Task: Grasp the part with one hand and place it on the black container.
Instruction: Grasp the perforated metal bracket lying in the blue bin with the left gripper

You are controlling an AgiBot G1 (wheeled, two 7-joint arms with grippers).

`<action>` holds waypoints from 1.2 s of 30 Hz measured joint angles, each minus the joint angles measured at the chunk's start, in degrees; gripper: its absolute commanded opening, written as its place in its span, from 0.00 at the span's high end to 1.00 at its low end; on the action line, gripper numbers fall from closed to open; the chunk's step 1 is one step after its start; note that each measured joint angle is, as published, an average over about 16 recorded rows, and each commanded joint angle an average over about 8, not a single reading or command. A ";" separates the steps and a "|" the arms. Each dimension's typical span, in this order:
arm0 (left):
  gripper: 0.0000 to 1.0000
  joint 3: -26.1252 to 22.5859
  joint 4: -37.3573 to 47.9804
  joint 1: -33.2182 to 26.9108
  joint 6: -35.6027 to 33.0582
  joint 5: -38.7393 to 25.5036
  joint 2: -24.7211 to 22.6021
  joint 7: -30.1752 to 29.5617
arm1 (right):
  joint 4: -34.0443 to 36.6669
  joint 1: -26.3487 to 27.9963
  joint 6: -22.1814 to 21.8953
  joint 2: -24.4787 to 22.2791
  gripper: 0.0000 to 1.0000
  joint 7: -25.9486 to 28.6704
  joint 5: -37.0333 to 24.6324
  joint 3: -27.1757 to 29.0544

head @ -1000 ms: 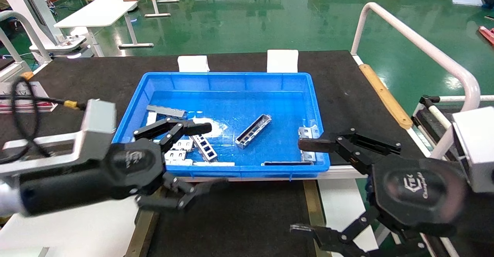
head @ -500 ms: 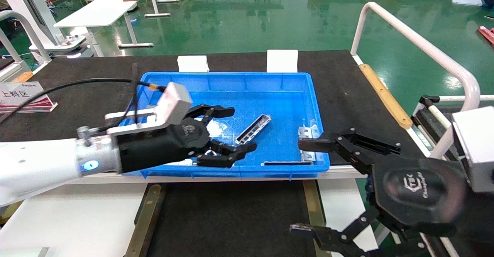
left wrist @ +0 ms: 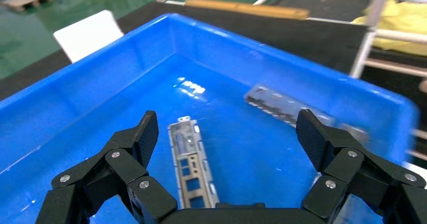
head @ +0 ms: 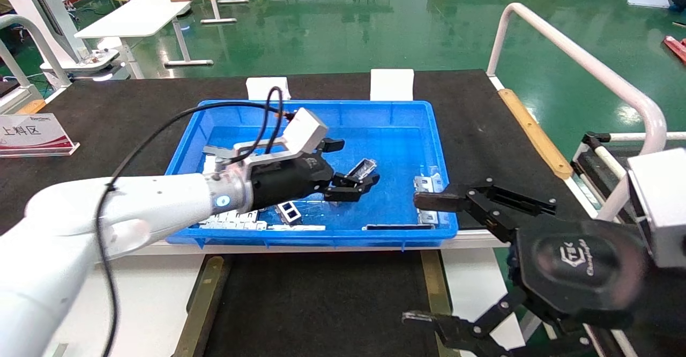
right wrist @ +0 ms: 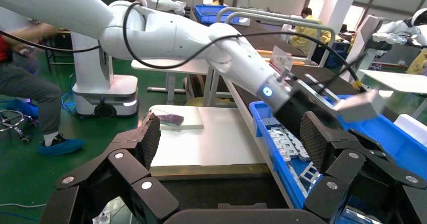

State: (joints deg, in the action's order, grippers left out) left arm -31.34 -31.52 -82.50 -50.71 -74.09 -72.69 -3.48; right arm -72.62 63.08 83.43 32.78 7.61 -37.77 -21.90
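The part (head: 364, 167), a slim silver-grey trough-shaped bar, lies slantwise on the floor of the blue bin (head: 321, 107). My left gripper (head: 353, 163) is inside the bin, open, just over the part's near end and not touching it. In the left wrist view the part (left wrist: 189, 166) lies between the spread fingers, close to one finger (left wrist: 143, 136), and the gripper (left wrist: 226, 121) is empty. The black container (head: 321, 303), a dark tray with olive-brass side strips, lies in front of the bin. My right gripper (head: 418, 260) hangs open and empty at its right edge.
Flat slotted plates (head: 236, 218) and a white-silver bar with square holes (head: 289, 210) lie at the bin's near left. More plates (head: 426, 185) lie at its right wall. A white rail (head: 579, 59) runs along the right. A sign (head: 32, 132) stands far left.
My left arm has swung from the near left forward and right into the bin, ending over the part, fingers still open. The right arm has not moved.
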 measured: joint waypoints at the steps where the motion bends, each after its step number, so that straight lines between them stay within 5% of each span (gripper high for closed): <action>1: 0.00 -0.19 1.33 -0.39 0.82 -0.22 -0.80 0.50 | 0.00 0.00 0.00 0.00 0.00 0.00 0.00 0.00; 7: 0.00 -2.05 7.33 -2.01 5.25 -0.50 -4.29 2.44 | 0.00 0.00 0.00 0.00 0.00 0.00 0.00 0.00; 9: 0.06 -3.04 8.55 -2.28 6.55 -0.27 -4.97 2.64 | 0.00 0.00 0.00 0.00 0.20 0.00 0.00 0.00; 15: 0.78 -6.91 9.89 -2.33 9.71 1.27 -5.70 1.99 | 0.00 0.00 0.00 0.00 0.95 0.00 0.00 -0.01; 16: 0.91 -7.63 9.88 -2.27 10.20 1.61 -5.73 1.76 | 0.00 0.00 0.00 0.00 1.00 0.00 0.00 -0.01; 18: 1.00 -9.10 9.80 -2.14 11.17 2.31 -5.75 1.26 | 0.00 0.00 0.00 0.00 1.00 0.00 0.01 -0.01; 36: 1.00 -19.17 9.82 -1.78 15.93 9.39 -5.53 -1.07 | 0.00 0.00 -0.01 -0.01 1.00 -0.01 0.01 -0.02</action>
State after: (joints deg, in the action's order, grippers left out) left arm -50.51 -21.70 -84.28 -34.78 -64.70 -78.22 -4.54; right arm -72.62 63.09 83.42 32.77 7.60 -37.76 -21.91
